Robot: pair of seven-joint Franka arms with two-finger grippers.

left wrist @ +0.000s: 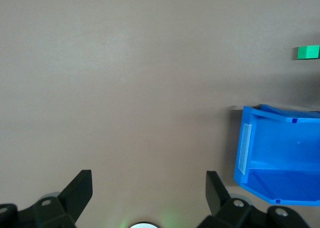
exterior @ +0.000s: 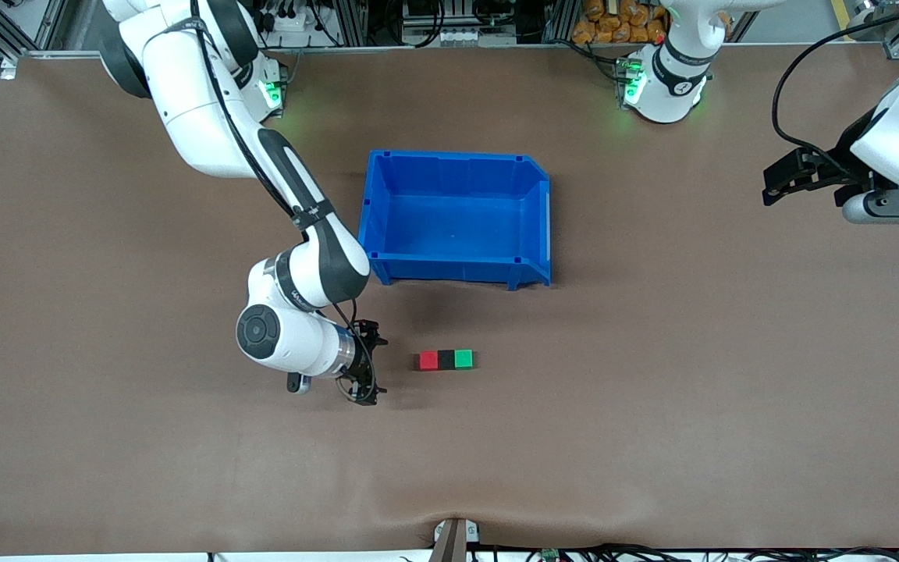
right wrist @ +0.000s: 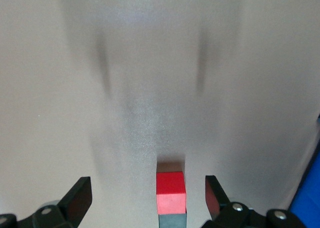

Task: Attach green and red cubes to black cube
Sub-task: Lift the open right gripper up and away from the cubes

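Note:
Three tiny cubes lie in one touching row on the brown table: the red cube [exterior: 428, 360], the black cube [exterior: 445, 359] in the middle, and the green cube [exterior: 463, 358]. My right gripper [exterior: 375, 367] is open, low beside the red end of the row, toward the right arm's end of the table. In the right wrist view the red cube [right wrist: 170, 190] and the black cube [right wrist: 172, 220] show within the span of the open right gripper [right wrist: 147, 183], touching neither finger. My left gripper [exterior: 769, 187] waits open, high over the left arm's end of the table, and its wrist view catches the green cube [left wrist: 308, 52].
A blue bin [exterior: 457, 158] with nothing in it stands farther from the front camera than the cube row, also seen from the left wrist as the blue bin [left wrist: 280, 158]. Bare brown table surrounds the cubes.

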